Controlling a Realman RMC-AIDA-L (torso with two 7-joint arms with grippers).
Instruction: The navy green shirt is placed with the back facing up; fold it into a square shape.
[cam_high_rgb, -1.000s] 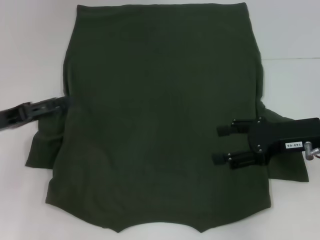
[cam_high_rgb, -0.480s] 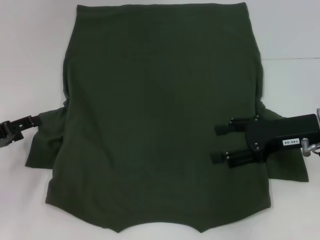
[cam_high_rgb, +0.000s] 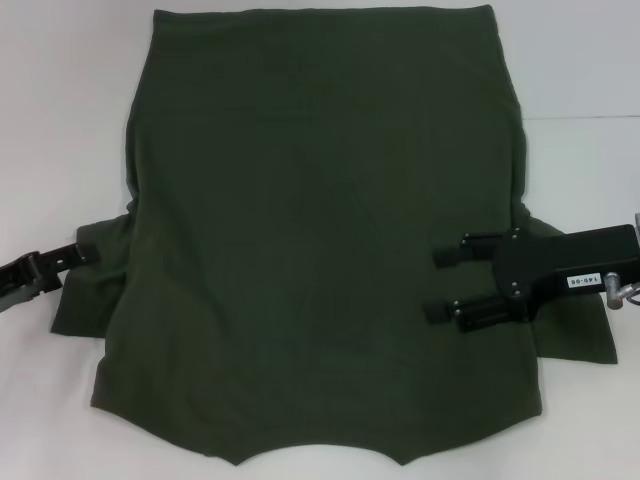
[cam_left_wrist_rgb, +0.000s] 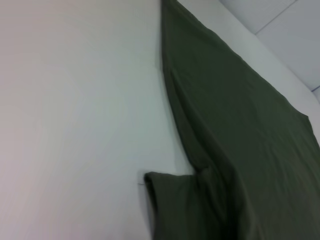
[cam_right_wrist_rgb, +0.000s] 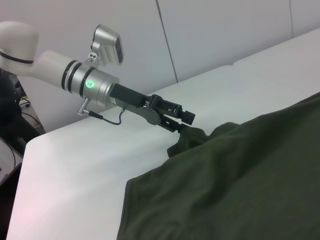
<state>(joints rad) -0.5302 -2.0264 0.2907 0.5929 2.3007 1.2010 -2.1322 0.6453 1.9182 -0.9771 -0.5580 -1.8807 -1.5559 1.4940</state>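
Note:
The navy green shirt lies spread flat on the white table, its collar notch at the near edge. My left gripper is at the shirt's left side, low over the table and open at the upper edge of the left sleeve. The right wrist view shows that left gripper with the sleeve cloth peaked up at its tip. My right gripper hovers open over the shirt's right side near the right sleeve, fingers pointing inward. The left wrist view shows the shirt and its sleeve.
White table surrounds the shirt on the left, right and far sides. A seam in the table top runs at the far right. A grey wall stands behind the table's left side.
My left gripper has drawn back leftward from the shirt's side, and the sleeve now lies under its fingertips. The right gripper has hardly moved.

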